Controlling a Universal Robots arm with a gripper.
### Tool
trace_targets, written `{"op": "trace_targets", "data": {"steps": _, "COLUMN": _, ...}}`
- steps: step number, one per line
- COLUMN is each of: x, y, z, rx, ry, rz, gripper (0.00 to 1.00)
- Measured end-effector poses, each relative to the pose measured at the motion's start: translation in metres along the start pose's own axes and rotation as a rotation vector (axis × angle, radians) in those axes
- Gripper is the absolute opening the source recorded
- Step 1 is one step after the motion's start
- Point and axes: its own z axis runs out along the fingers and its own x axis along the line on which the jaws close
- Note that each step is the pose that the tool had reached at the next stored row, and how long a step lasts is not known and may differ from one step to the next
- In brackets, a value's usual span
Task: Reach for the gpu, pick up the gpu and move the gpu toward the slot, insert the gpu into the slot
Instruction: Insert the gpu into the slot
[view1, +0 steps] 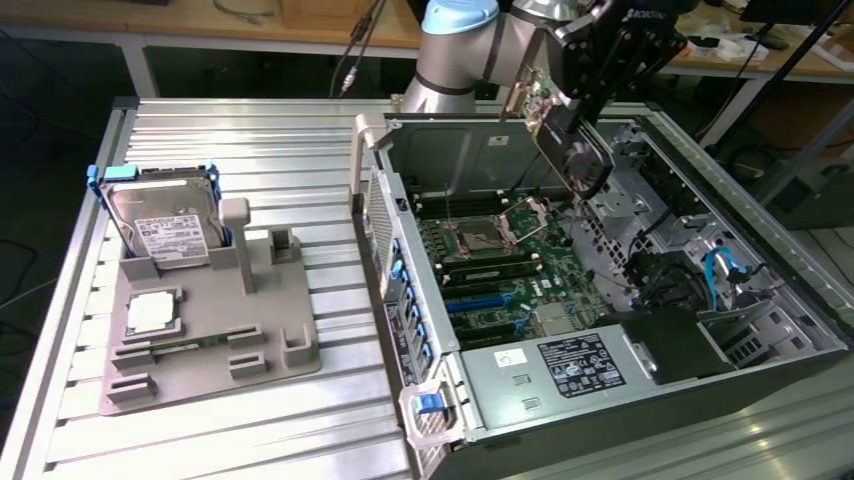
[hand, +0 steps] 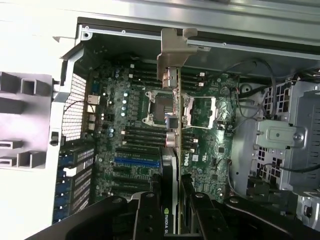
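Note:
My gripper (view1: 566, 112) is shut on the gpu (view1: 579, 158), a dark card with a green board edge, and holds it tilted in the air over the open computer case. In the wrist view the gpu (hand: 173, 150) runs edge-on between my black fingers (hand: 149, 216), its silver end bracket (hand: 175, 50) at the far end. The card hangs over the CPU socket area, clear of the board. On the green motherboard, the slot (view1: 489, 300) is a long blue connector, and it lies beside the card's line in the wrist view (hand: 136, 162).
A grey fixture (view1: 200, 345) on the ribbed metal table holds a silver hard drive with blue clips (view1: 160, 228) and a square CPU chip (view1: 151, 312). Inside the case are the CPU socket (view1: 483, 236), the labelled power supply (view1: 577, 366), drive cages and cables (view1: 721, 270).

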Motion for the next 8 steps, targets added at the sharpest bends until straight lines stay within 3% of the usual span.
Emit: {"op": "trace_targets", "data": {"steps": 8, "x": -0.0003, "y": 0.0000, "z": 0.0000, "rx": -0.0018, "ry": 0.0077, "rz": -0.119, "gripper": 0.27}}
